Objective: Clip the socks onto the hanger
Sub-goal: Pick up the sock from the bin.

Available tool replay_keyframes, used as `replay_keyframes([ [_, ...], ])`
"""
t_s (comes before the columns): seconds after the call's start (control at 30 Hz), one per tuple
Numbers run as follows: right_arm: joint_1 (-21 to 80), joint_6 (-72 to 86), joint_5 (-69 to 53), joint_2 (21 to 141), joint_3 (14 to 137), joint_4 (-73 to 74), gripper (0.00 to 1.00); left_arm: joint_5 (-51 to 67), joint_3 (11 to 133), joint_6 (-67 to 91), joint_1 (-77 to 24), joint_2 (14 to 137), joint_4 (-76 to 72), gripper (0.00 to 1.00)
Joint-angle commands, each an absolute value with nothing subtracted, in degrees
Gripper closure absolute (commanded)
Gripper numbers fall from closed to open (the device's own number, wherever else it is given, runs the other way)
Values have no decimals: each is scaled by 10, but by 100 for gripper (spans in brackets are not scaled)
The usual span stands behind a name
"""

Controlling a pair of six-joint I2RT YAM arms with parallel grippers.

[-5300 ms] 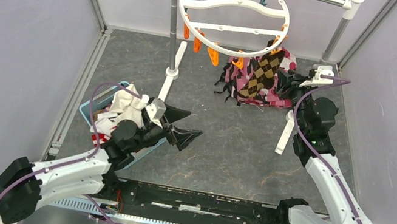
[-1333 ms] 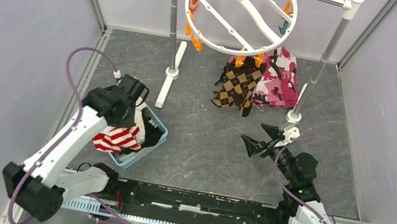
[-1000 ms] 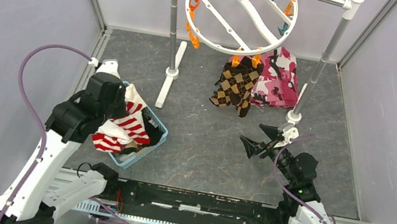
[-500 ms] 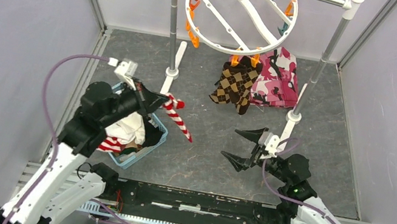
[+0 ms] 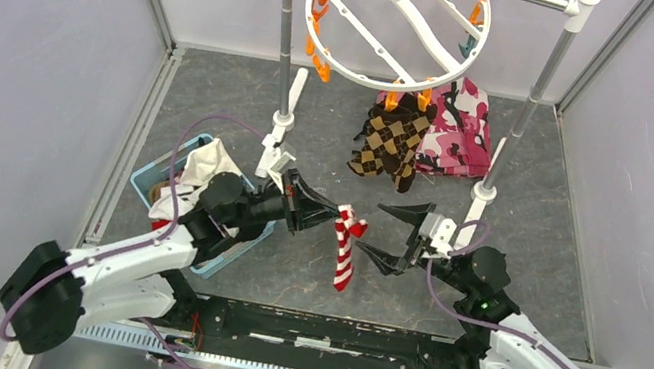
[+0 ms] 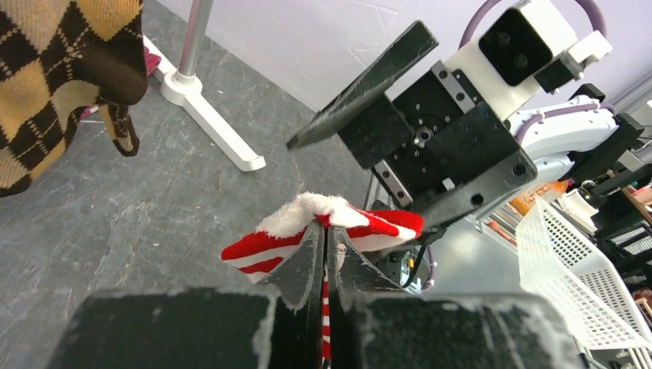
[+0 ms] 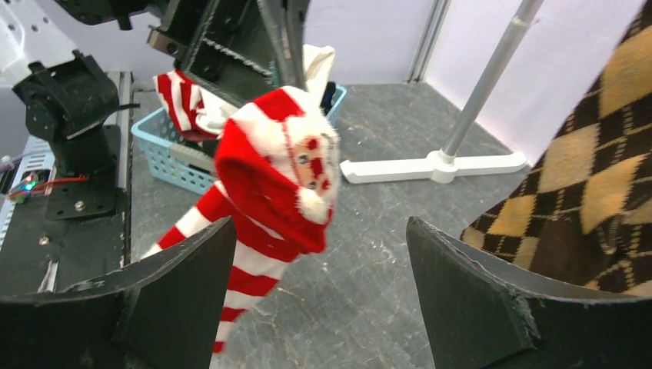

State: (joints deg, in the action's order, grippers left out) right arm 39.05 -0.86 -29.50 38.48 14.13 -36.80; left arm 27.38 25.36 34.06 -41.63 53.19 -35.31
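My left gripper (image 5: 326,213) (image 6: 326,234) is shut on the cuff end of a red-and-white striped sock (image 5: 345,249) (image 6: 261,247) (image 7: 269,184), which dangles above the floor mid-table. Facing it from the right, my right gripper (image 5: 382,233) (image 7: 323,231) stands open, the sock's folded top just in front of its fingers, not between them. A brown-and-black argyle sock (image 5: 389,143) (image 6: 54,84) (image 7: 584,177) hangs clipped from the round white hanger (image 5: 394,26) at the back. More socks (image 5: 195,172) (image 7: 184,96) lie in the blue basket (image 5: 154,176) (image 7: 165,150).
A metal rail on two white-footed poles (image 5: 286,35) (image 5: 535,89) carries the hanger. Pink camouflage cloth (image 5: 459,132) lies on the floor behind the argyle sock. The left pole's white foot (image 5: 284,131) stands close behind my left gripper.
My left arm pulled the striped sock out of the basket and swung it right to mid-table. My right gripper came left and turned to face it, opening wider.
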Motion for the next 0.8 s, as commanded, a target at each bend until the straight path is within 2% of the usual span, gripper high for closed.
replay_keyframes([
  [0.0, 414, -48, -278, 397, 169, -366, 14, 296, 263, 370, -429, 593, -536, 98],
  [0.37, 442, -88, -257, 428, 187, -328, 32, 301, 257, 406, -432, 651, -588, 98],
  [0.67, 445, -101, -232, 410, 193, -296, 71, 288, 237, 400, -432, 644, -572, 98],
  [0.77, 445, -102, -235, 407, 193, -291, 80, 280, 233, 386, -432, 634, -555, 98],
])
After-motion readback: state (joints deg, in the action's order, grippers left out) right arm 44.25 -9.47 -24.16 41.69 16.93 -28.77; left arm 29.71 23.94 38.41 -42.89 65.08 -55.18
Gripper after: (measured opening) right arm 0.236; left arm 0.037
